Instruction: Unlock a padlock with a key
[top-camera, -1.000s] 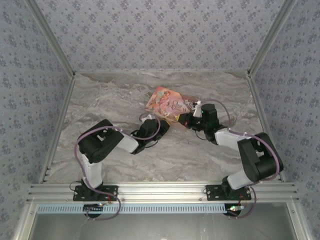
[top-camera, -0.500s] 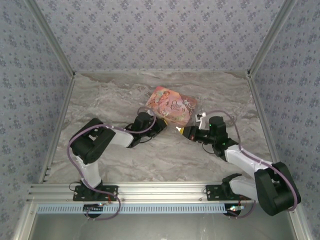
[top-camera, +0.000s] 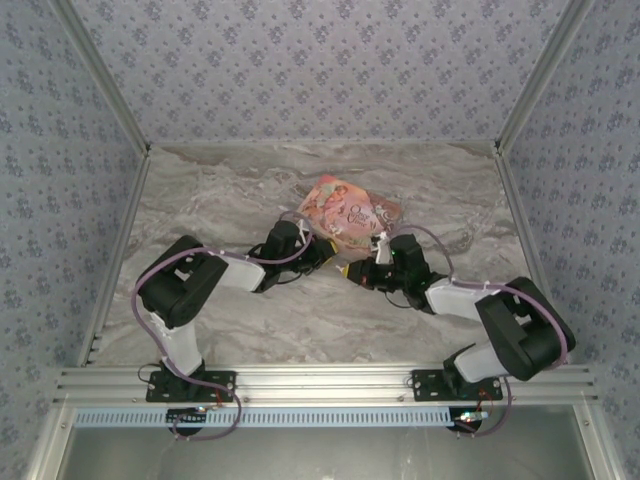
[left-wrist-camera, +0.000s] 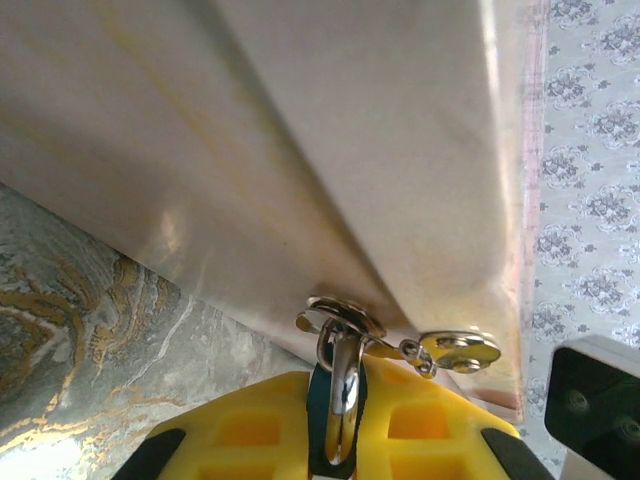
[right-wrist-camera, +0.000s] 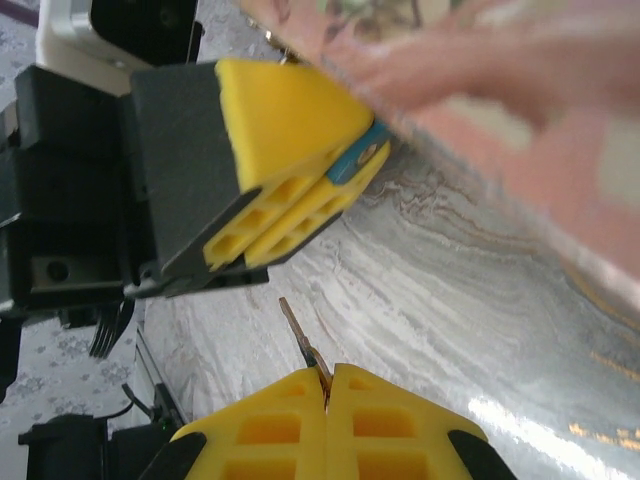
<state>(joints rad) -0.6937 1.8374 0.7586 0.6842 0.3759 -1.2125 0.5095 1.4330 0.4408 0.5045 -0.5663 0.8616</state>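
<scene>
Jaws clamped, lock and key apart
Left gripper pinches the blue padlock just beside the pink box; right gripper, closed on the key, points its blade toward the padlock, just short of it.

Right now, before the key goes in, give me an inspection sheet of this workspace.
Surface: marble-patterned table, no spills seen.
Job's things: padlock, blue body pinched between yellow pads, shackle up against a metal clasp on the box edge; key, blade aimed toward the padlock, not touching it.
Clutter: pink box, tilted, just behind both grippers.
Grippers: left gripper shut on the padlock; right gripper shut on the key.
Cables: purple cables loop along both arms, none snagged that I can see.
Surroundings: floral walls; metal frame rail at the near edge.
</scene>
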